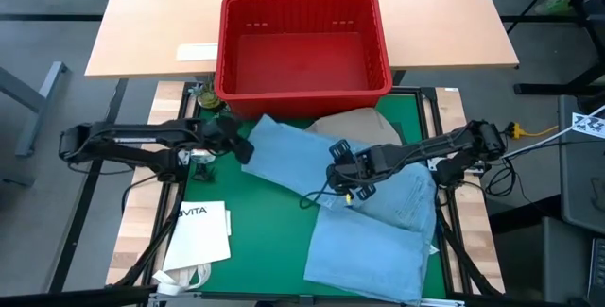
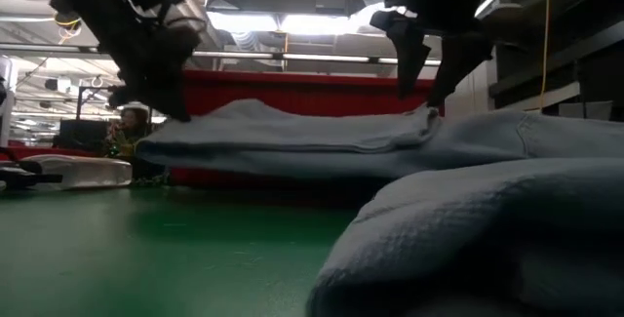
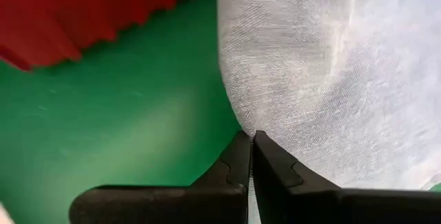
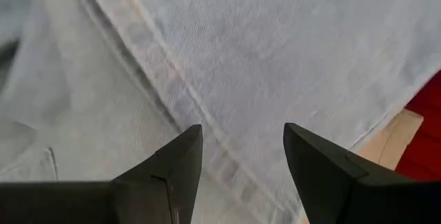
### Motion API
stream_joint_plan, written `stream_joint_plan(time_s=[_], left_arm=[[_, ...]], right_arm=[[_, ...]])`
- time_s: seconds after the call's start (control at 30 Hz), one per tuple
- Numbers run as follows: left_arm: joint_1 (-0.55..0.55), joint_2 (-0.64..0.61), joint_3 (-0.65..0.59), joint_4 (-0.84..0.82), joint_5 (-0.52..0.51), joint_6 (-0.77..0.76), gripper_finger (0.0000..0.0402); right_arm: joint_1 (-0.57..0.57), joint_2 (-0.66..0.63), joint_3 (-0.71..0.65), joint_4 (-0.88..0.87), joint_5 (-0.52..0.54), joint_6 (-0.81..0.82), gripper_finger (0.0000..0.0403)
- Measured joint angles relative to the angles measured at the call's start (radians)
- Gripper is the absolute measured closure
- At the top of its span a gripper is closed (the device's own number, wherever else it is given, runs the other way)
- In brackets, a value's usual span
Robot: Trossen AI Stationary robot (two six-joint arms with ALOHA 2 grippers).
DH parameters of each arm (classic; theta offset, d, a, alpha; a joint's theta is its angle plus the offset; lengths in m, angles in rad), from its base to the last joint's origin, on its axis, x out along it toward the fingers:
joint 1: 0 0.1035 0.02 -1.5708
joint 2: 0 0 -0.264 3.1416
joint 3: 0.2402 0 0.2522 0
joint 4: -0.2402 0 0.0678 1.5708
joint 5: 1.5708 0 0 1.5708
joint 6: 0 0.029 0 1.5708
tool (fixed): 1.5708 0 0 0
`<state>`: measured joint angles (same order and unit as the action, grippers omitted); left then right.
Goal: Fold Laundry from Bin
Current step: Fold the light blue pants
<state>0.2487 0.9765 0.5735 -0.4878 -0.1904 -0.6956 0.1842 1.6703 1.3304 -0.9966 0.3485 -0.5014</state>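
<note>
— Where did the light blue denim jeans [image 1: 378, 213] lie?
— Spread over the green mat [image 1: 269, 227] on the tabletop, in front of the red ribbed plastic bin [image 1: 302, 44].
— And the arms?
— The left arm reached in low from the side, its left pincer [image 3: 251, 141] pinched tight on the jeans' edge. The right arm stretched over the cloth, its right pincer [image 4: 242, 151] spread wide just above, gripping nothing.

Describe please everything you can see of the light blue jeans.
The light blue jeans are soft denim with a visible seam, spread rumpled across the green mat below the red bin. They partly cover a tan garment. The left pincer is shut on their edge; the right pincer hovers open above them.
</note>
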Motion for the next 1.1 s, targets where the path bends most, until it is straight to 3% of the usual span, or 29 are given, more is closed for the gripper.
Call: stream_joint_plan(time_s=[0.43, 0.8, 0.93, 1.1], left_arm=[[0.119, -0.285, 0.002, -0.221, -0.092, 0.051, 0.0401], [0.197, -0.396, 0.002, -0.431, -0.103, 0.047, 0.0401], [0.199, -0.411, 0.002, -0.419, -0.061, 0.043, 0.0401], [0.199, -0.417, 0.002, -0.358, 0.070, 0.018, 0.0401]], right_arm=[[-0.083, 0.000, 0.000, 0.001, 0.000, -0.004, 0.0198], [-0.087, 0.000, 0.000, 0.005, 0.006, -0.027, 0.0198], [-0.087, 0.000, 0.000, 0.003, 0.001, -0.028, 0.0198], [-0.087, 0.000, 0.000, 0.000, 0.000, -0.028, 0.0198]])
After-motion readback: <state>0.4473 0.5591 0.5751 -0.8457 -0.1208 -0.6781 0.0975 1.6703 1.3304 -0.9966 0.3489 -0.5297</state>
